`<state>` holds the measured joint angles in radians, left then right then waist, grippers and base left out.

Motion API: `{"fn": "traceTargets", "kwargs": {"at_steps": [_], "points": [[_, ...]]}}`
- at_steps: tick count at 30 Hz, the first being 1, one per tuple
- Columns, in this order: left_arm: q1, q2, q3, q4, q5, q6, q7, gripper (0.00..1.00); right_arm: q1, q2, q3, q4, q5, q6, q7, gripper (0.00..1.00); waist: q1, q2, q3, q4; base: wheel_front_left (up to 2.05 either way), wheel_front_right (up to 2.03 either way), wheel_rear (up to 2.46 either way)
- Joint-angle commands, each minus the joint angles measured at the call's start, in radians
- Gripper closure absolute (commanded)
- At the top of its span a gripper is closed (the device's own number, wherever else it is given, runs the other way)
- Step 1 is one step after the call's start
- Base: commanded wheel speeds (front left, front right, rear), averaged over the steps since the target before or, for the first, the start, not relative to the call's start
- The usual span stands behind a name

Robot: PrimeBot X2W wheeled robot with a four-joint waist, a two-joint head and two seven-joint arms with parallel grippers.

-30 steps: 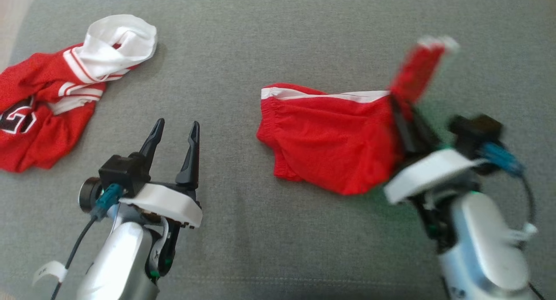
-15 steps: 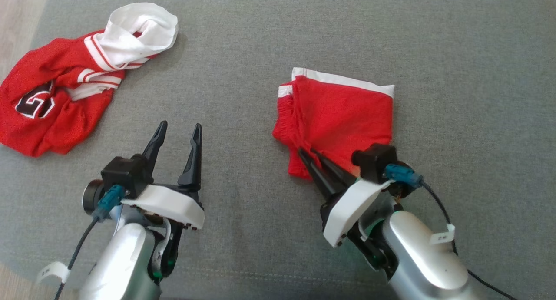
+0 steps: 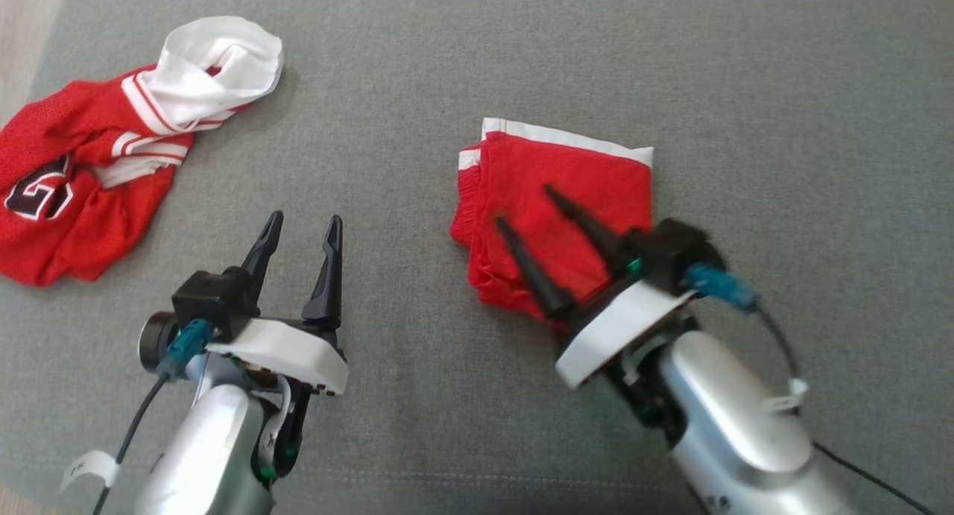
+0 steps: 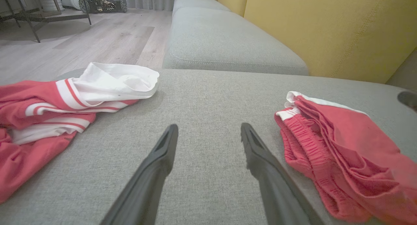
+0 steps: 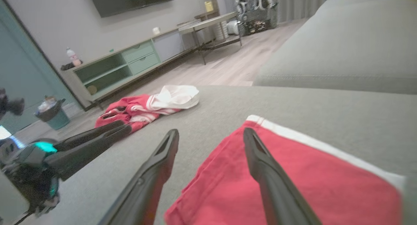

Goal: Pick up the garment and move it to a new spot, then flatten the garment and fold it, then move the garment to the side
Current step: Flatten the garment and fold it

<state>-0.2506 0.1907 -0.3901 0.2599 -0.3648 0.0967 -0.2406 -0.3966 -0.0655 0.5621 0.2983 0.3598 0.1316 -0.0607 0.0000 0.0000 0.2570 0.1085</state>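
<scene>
The garment (image 3: 566,179) is a pair of red shorts with a white hem, lying folded into a rough square on the grey cushion, right of centre. My right gripper (image 3: 523,205) hovers over its near half, open, with nothing between its fingers. The right wrist view has the red cloth (image 5: 293,173) under and beyond that gripper (image 5: 211,131). My left gripper (image 3: 306,217) stands open at the lower left, well clear of the shorts. From the left wrist, the garment (image 4: 338,147) lies to the right of the open gripper (image 4: 209,126), its elastic waistband facing me.
A crumpled red and white jersey (image 3: 82,172) lies at the cushion's far left, near its edge by the wooden floor (image 3: 22,23). A yellow backrest (image 4: 325,29) rises behind the cushion. Bare grey fabric (image 3: 782,127) spreads to the right of the shorts.
My right gripper swung the lifted flap over to the left, laid it down, then opened and let go. The shorts now lie folded smaller. The left gripper stayed put.
</scene>
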Motion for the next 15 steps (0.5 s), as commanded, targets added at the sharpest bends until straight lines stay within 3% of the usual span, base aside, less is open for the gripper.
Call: {"fn": "traceTargets", "kwargs": {"at_steps": [1, 11, 15], "points": [[-0.022, 0.029, 0.038, -0.028, -0.002, 0.006, -0.012, 0.0, 0.004, 0.015, -0.03, -0.044, -0.018, -0.001, -0.017, 0.0, 0.0, 0.0, -0.009, -0.007, 0.0, 0.0, 0.0], [-0.005, 0.058, 0.049, -0.052, -0.001, 0.023, -0.011, 0.0, 0.147, 0.015, -0.415, -0.14, -0.156, -0.001, -0.001, 0.0, 0.0, 0.0, -0.035, -0.029, 0.0, 0.0, 0.0], [0.008, 0.068, 0.054, -0.066, -0.004, 0.03, -0.006, 0.0, 0.195, 0.015, -0.487, -0.188, -0.189, -0.001, 0.011, 0.0, 0.0, 0.0, -0.049, -0.036, 0.0, 0.0, 0.0]]}}
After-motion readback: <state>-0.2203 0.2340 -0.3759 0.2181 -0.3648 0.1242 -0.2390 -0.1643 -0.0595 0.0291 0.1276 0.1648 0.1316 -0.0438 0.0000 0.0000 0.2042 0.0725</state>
